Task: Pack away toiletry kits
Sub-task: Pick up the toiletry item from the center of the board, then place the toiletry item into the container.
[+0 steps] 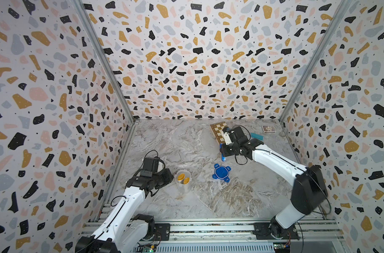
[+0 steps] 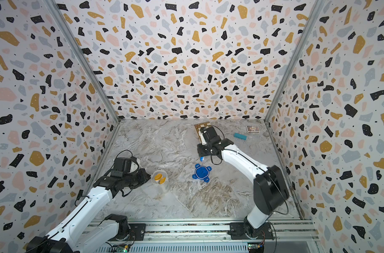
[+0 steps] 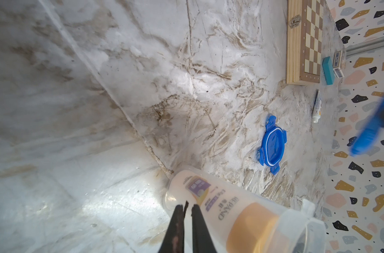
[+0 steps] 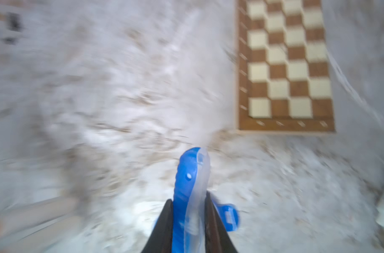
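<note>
Item in hand: blue toothbrush (image 4: 184, 173), a slim stick with a clear cover along one side.
Right gripper (image 4: 188, 197): jaws are closed on the toothbrush shaft, one on each side. One end juts out past the tips.
Toothbrush position: in both top views it hangs under the right gripper, apparently off the marble table (image 1: 175, 142). It is at 12 o'clock of the blue lid (image 1: 221, 172) and near 2 o'clock of the clear container (image 1: 183, 188), well apart from the container.
Toothbrush handling (judged): light, stiff and narrow. The clear cover looks slick, so the stick could pivot in the pinch. A mid-shaft hold suits it best.
Left gripper (image 3: 187, 207): jaws are all but closed, with nothing seen between them. The tips sit at the container's side wall; touching or just beside, cannot tell.
Bottles: two white bottles (image 1: 181, 176) with orange caps stand inside the container, caps up.
Tube: the white-blue tube (image 3: 317, 105) lies flat on the table to the right of the chess box (image 1: 217, 129) and the lid, apart from both. It is not seen in the top views.
Tube handling (judged): very light, soft-walled and low-lying. Pinch it across the body, gently.
Route (judged): the container lies near 8 o'clock of the right gripper. The toothbrush needs to go in end first beside the bottles.
</note>
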Robot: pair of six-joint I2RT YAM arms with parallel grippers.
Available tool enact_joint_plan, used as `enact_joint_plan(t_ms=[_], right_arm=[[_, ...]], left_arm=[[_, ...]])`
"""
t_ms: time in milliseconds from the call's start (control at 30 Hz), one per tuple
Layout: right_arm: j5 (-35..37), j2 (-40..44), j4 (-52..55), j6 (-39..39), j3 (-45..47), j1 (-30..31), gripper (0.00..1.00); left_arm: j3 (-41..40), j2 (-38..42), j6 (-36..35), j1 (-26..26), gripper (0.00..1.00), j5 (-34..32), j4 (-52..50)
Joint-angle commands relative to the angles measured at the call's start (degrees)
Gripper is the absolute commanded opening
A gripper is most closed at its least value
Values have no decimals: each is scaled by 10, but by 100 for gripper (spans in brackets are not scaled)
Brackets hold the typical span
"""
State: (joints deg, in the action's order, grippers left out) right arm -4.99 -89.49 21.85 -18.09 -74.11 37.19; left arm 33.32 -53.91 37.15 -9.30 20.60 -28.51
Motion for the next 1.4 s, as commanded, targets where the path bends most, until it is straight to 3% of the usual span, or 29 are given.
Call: enact_joint_plan(t_ms=[0, 167, 400, 1000, 1367], right_arm=[[-47, 51, -122, 20, 35, 62, 22], [-43, 82, -359, 78, 122, 162, 19], [-37, 68, -606, 140, 233, 223, 19], [-8, -37, -722, 150, 231, 278, 20], [-7, -76, -745, 145, 236, 284, 31]], left_arm=[[-1, -1, -12, 6, 10, 3, -2], [1, -13, -10, 9, 10, 18, 3], [5, -18, -8, 11, 9, 23, 1], [15, -14, -16, 13, 9, 25, -13], [26, -11, -26, 17, 9, 25, -25]])
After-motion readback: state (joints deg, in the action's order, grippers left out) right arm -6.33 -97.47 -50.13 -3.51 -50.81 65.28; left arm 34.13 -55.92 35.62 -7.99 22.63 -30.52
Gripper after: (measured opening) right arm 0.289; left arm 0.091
